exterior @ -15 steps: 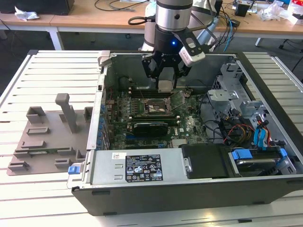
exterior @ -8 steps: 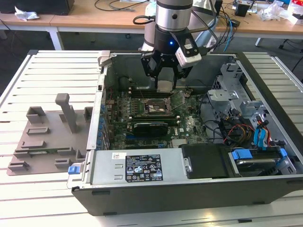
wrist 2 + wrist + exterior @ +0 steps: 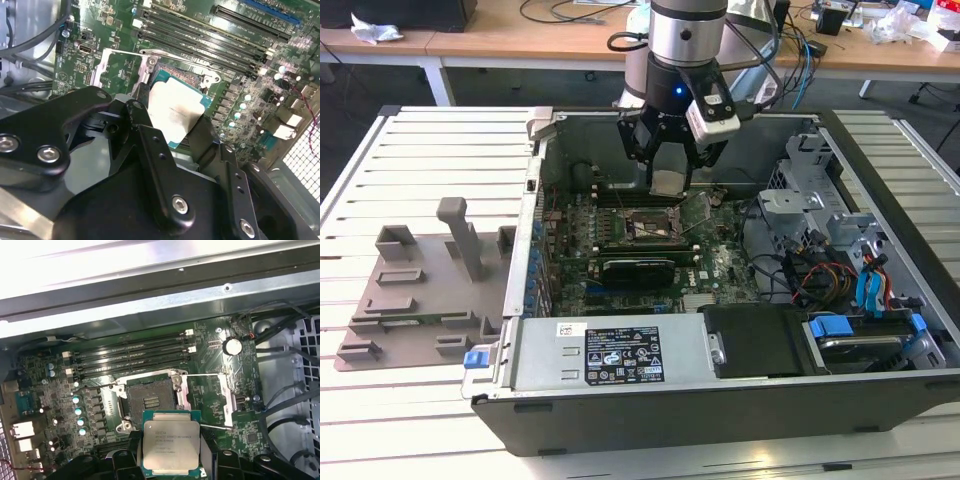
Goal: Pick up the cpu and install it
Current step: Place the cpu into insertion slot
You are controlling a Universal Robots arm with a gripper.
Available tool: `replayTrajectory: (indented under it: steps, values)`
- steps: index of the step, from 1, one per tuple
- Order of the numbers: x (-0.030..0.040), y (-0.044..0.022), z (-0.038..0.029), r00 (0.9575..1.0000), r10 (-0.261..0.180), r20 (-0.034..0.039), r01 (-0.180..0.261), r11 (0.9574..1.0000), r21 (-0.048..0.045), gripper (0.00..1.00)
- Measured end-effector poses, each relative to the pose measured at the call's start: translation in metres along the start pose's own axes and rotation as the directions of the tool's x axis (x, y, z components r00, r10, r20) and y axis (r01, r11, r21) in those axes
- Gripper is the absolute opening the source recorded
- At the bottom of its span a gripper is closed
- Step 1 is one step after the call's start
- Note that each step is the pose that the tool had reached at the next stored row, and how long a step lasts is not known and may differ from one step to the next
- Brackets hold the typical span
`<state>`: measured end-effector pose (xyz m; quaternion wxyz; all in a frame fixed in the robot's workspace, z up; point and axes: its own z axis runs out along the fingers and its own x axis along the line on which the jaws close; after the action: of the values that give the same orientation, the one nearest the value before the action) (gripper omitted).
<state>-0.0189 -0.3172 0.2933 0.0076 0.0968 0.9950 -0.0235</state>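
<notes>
Hanging inside the open black computer case point(image 3: 740, 405), the black end effector point(image 3: 671, 172) is clenched on the small square silvery-grey metal-topped cpu point(image 3: 170, 445), holding it in the air close over the open black metal-framed socket point(image 3: 150, 400) of the green motherboard point(image 3: 207, 342).

Second wrist view: the end effector point(image 3: 172, 125) clamps the cpu point(image 3: 180, 107), and its black links cover the chip's near part and the motherboard point(image 3: 240, 75) below. Exterior view: the arm point(image 3: 685, 30) is cut off at 12 o'clock and the computer case point(image 3: 720, 410) at 3 o'clock. The print on the case label point(image 3: 622, 357) is too small to read.
</notes>
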Motion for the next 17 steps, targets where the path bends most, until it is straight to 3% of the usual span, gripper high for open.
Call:
replayTrajectory:
  steps: [7, 17]
  values:
    - [0.0000, 0.0000, 0.0001, 0.9978, 0.066, -0.0027, -0.066, 0.9978, 0.0026, 0.55]
    - [0.0000, 0.0000, 0.0002, 0.9858, 0.168, -0.0067, -0.168, 0.9858, 0.0065, 0.55]
